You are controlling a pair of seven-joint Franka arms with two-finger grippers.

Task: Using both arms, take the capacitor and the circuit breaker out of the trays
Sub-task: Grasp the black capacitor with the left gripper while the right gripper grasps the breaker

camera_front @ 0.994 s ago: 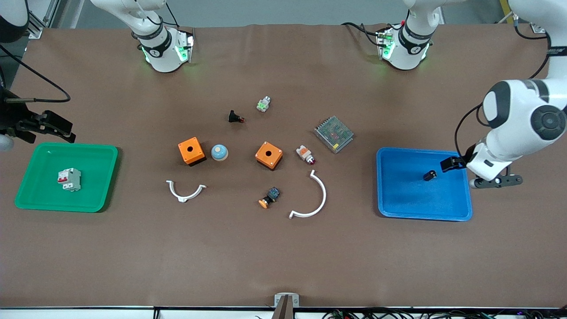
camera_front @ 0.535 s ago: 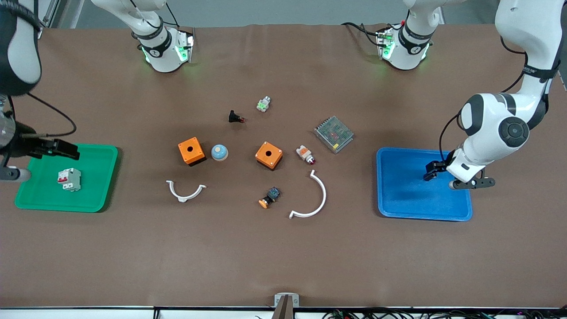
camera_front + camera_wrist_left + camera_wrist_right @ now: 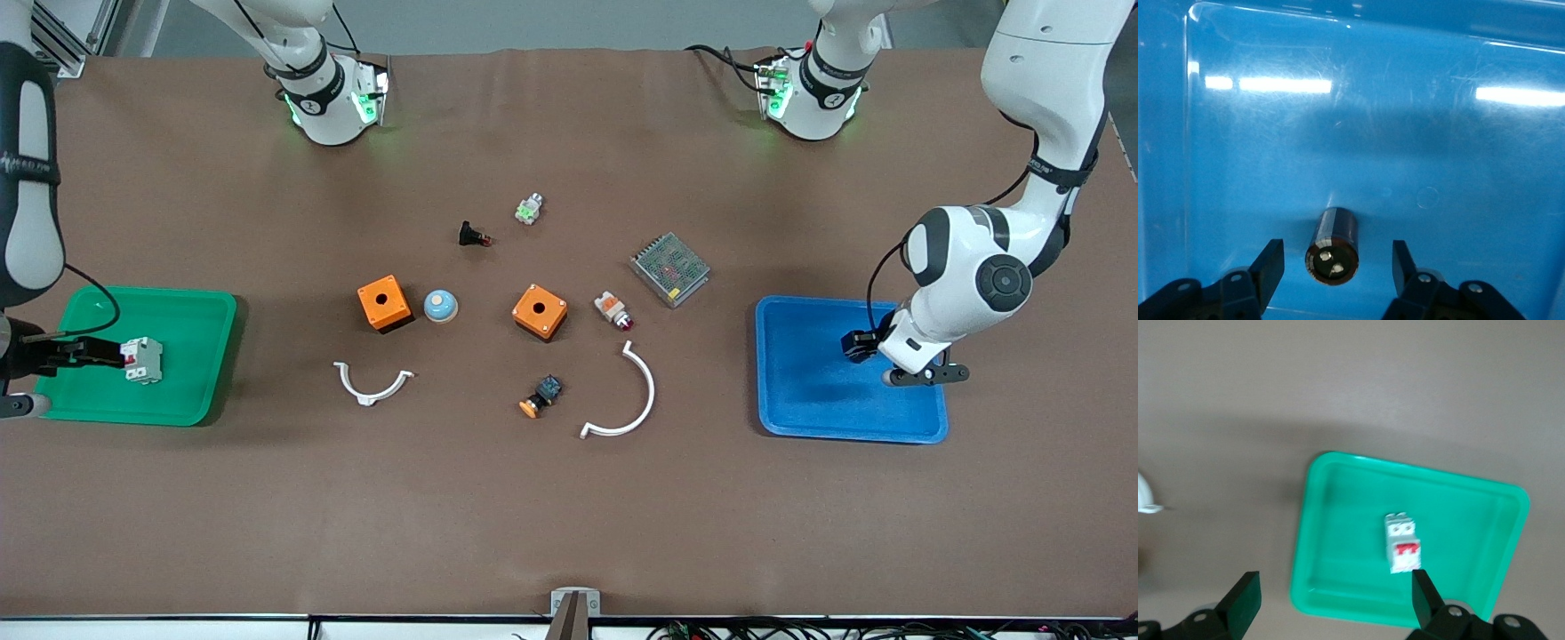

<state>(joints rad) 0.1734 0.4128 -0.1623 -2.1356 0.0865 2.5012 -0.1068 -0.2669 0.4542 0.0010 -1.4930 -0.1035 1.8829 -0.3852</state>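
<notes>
— Where are the two grippers?

— The left gripper [image 3: 1338, 267] is low inside the blue tray [image 3: 800, 391], its fingers [image 3: 1271, 263] spread apart on either side of the capacitor [image 3: 1333, 245], not touching it. The capacitor lies on its side on the tray floor, terminal end toward the wrist camera. The right gripper [image 3: 1335, 593] is over the green tray [image 3: 187, 307], fingers wide apart and holding nothing.

— And the breaker?

— One breaker [image 3: 142, 360] lies inside the green tray, red levers up, with the right gripper's dark fingers [image 3: 89, 354] showing just beside it in the front view.

— What lies between the trays?

— Counting outward from the nearer orange box [image 3: 540, 312]: a second orange box [image 3: 384, 303] toward the right arm's end, with one blue dome button [image 3: 440, 306] between the two. One white-orange lamp [image 3: 613, 310] is just beside the first box, toward the left arm's end, and one metal mesh unit [image 3: 669, 268] is farther on. Two white curved clips: a large one [image 3: 622, 396] and a small one [image 3: 372, 384], both nearer the camera. One orange-capped button [image 3: 540, 396] is nearer too. Farther from the camera lie one black part [image 3: 472, 236] and one small green-white part [image 3: 529, 210].
</notes>
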